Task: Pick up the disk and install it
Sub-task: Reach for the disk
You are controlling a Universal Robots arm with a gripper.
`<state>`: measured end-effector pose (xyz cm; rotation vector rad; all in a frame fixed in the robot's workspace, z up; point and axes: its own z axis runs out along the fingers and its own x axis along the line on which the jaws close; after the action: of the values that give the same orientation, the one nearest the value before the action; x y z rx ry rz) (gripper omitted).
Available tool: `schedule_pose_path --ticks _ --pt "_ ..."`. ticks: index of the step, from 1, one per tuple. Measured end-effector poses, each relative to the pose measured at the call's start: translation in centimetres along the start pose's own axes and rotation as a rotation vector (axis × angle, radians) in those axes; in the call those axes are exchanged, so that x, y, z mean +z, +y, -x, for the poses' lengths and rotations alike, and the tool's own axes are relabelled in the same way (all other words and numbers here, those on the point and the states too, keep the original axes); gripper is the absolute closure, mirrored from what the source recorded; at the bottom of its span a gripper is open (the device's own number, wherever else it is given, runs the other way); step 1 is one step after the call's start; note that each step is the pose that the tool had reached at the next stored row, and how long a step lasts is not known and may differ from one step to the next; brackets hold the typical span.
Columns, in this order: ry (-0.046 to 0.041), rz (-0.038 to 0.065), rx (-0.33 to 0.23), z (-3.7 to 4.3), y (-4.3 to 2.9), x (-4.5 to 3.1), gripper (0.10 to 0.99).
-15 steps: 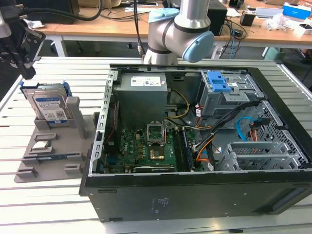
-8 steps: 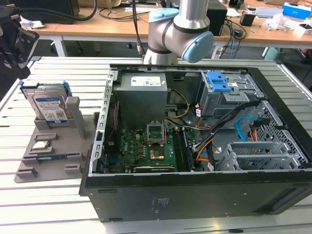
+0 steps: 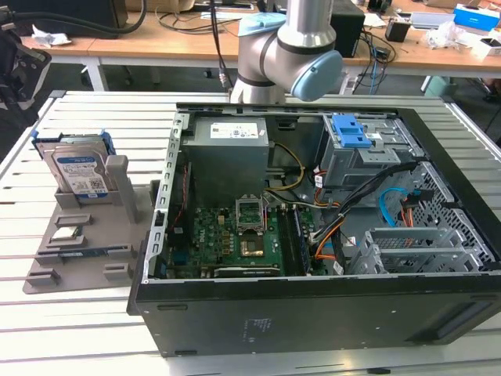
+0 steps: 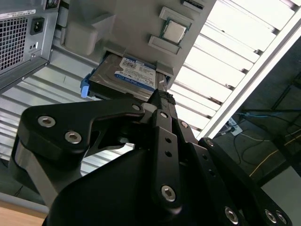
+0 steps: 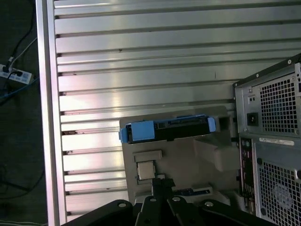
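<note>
The arm's single black gripper (image 5: 159, 180) hangs with its jaws drawn together on nothing, above the grey fixture tray (image 5: 188, 157) and close to the disk (image 5: 164, 129), though not touching it. In the second wrist view the gripper (image 4: 162, 95) points toward the disk (image 4: 127, 77). The disk (image 3: 78, 168) is a silver hard drive with a white-and-blue label in a blue carrier bracket. It stands on edge in a slot at the far end of the fixture tray (image 3: 86, 258), which lies on the slatted aluminium table (image 3: 94, 117) at the exterior view's left of the open computer case (image 3: 313, 305). The pick-up looks not yet begun. Doing it well likely means opening the jaws wide enough to straddle the drive's thin body, coming down square to its flat faces and closing on the metal, not on the carrier's flexible blue tabs. A straight lift would keep the drive from binding in its slot. Counted: one gripper, one disk, one fixture tray, one square processor chip (image 3: 69, 233) lying flat on the tray nearer than the disk, one computer case, and one blue latch (image 3: 350, 131) at its far drive bay.
</note>
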<state>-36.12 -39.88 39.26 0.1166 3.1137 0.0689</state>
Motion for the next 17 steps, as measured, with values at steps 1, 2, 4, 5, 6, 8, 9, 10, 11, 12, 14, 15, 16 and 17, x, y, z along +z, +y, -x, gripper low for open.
schedule_pose_path --ticks 1,2,4,5,6,8,9,10,11,12,14,15,16,17 --pt "0.0000 0.000 0.000 -0.13 -0.01 0.00 0.980" --pt "0.0000 0.000 0.000 -0.23 -0.02 0.00 0.980" --pt "0.0000 0.000 0.000 -0.42 -0.03 -0.01 0.980" --pt "0.0000 0.000 0.000 -0.54 -0.04 -0.01 0.980" --pt "0.0000 0.000 0.000 -0.62 -0.05 -0.01 0.980" --pt "0.0000 0.000 0.000 -0.89 -0.07 -0.02 0.980" --pt "0.0000 0.000 0.000 -1.09 -0.08 -0.02 0.980" --pt "0.0001 0.000 0.000 -1.28 -0.10 -0.03 0.980" --pt "0.0000 0.000 0.000 -1.40 -0.11 -0.03 0.980" --pt "0.0000 0.000 0.000 -1.49 -0.11 -0.02 0.980" --pt "0.0000 0.000 0.000 -1.79 -0.13 -0.03 0.980" --pt "0.0000 0.000 0.000 -1.91 -0.14 -0.03 0.980" --pt "0.0000 0.000 0.000 -2.05 -0.15 -0.03 0.980" --pt "0.0000 0.000 0.000 -2.18 -0.16 -0.02 0.980"
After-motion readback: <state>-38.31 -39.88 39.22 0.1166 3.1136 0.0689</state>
